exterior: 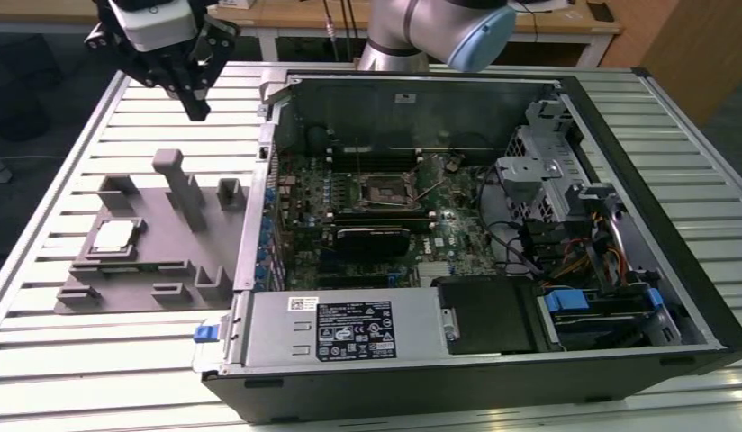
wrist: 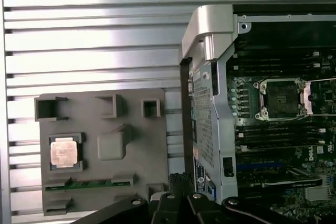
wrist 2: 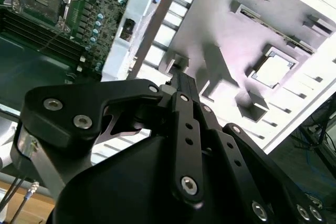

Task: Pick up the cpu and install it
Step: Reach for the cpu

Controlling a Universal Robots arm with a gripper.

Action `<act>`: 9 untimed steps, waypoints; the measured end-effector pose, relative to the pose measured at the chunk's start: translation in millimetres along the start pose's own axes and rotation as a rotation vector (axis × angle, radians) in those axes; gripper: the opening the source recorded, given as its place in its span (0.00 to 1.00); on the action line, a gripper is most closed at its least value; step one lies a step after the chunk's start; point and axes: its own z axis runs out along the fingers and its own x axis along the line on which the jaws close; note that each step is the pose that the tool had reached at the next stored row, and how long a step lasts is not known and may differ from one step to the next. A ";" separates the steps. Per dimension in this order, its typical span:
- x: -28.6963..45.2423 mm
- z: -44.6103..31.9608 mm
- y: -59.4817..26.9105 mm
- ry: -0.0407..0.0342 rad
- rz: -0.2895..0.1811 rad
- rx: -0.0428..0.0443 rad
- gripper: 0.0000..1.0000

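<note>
Gripper (exterior: 198, 110) observed in the upper left of the exterior view, raised above the slatted table (exterior: 71, 360) beyond the grey tray (exterior: 167, 265); its fingers are drawn together at the tips and grip nothing. The cpu (exterior: 113, 237) lies flat, silver face up, in a square recess at the left part of the tray, at centre-left of the exterior view, well apart from the gripper and not yet lifted. Motherboard socket (exterior: 381, 191) inside the open computer case (exterior: 690, 234), at frame centre, holds no chip.
</note>
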 end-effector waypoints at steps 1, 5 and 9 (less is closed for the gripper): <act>2.5 0.2 -0.2 -0.0001 0.000 0.0000 0.11; 11.2 1.4 -0.9 0.0000 0.000 0.0000 0.11; 18.9 3.9 -1.6 0.0000 0.000 0.0001 0.11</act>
